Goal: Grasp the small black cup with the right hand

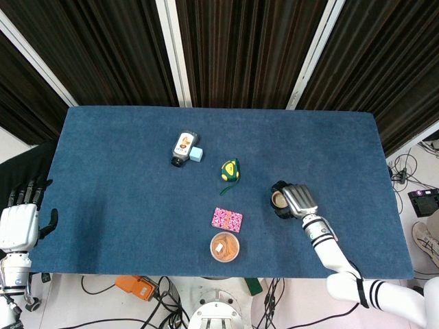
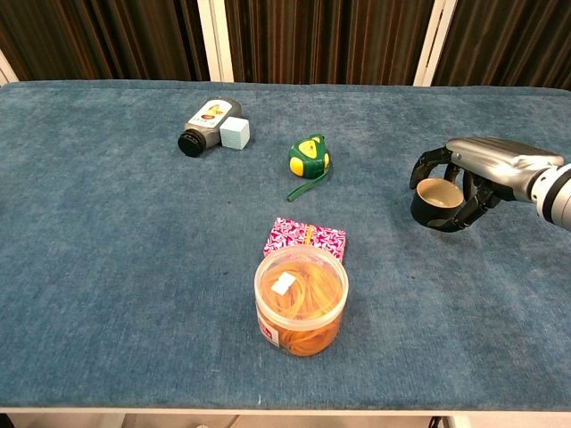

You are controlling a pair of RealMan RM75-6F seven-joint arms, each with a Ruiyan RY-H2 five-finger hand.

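Observation:
The small black cup (image 2: 435, 201) with a tan inside stands upright on the blue table, right of centre; in the head view the small black cup (image 1: 278, 200) shows just left of my right hand (image 1: 296, 201). My right hand (image 2: 471, 174) wraps its dark fingers around the cup from the right, far side and near side both enclosed. The cup still rests on the cloth. My left hand (image 1: 19, 223) hangs off the table's left edge, fingers apart, holding nothing.
A jar of rubber bands (image 2: 301, 300) stands near the front edge with a pink patterned box (image 2: 305, 239) behind it. A green-yellow tape measure (image 2: 309, 156) lies mid-table. A dark bottle (image 2: 205, 126) and a pale blue cube (image 2: 235, 133) lie at the back left.

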